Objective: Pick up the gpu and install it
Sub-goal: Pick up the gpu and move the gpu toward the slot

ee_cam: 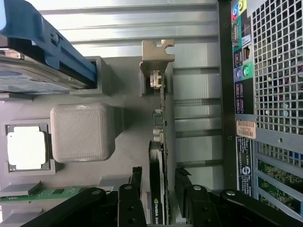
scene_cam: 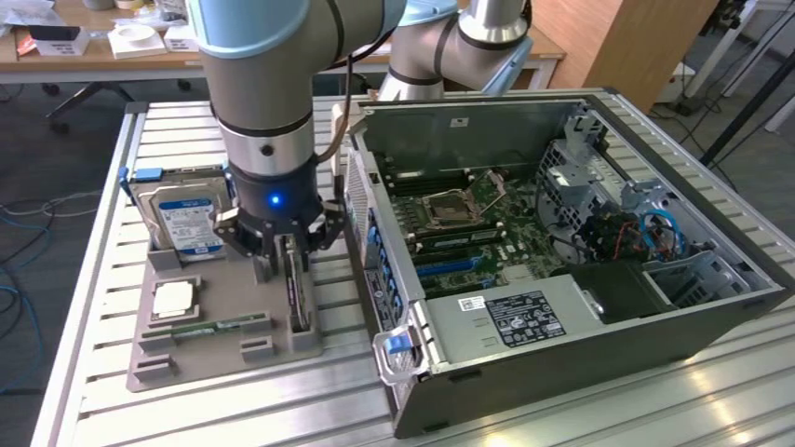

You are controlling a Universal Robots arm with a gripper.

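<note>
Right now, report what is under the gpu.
The gpu stands on edge in a slot of the grey holder tray, which lies on the slatted table. Its bottom edge is hidden in the slot; the open claw straddles it.

gpu edge: "NVIDIA" lettering, rest cut off; case sticker print illegible.

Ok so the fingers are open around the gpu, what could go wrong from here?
The gpu is thin and stands on edge in the tray, with the open fingers either side. If they close off-centre, one may push first and tilt or jam it. The case stands close beside it, so the bracket could catch its wall on the way out. The drive stands close on the other side and could be bumped.
</note>
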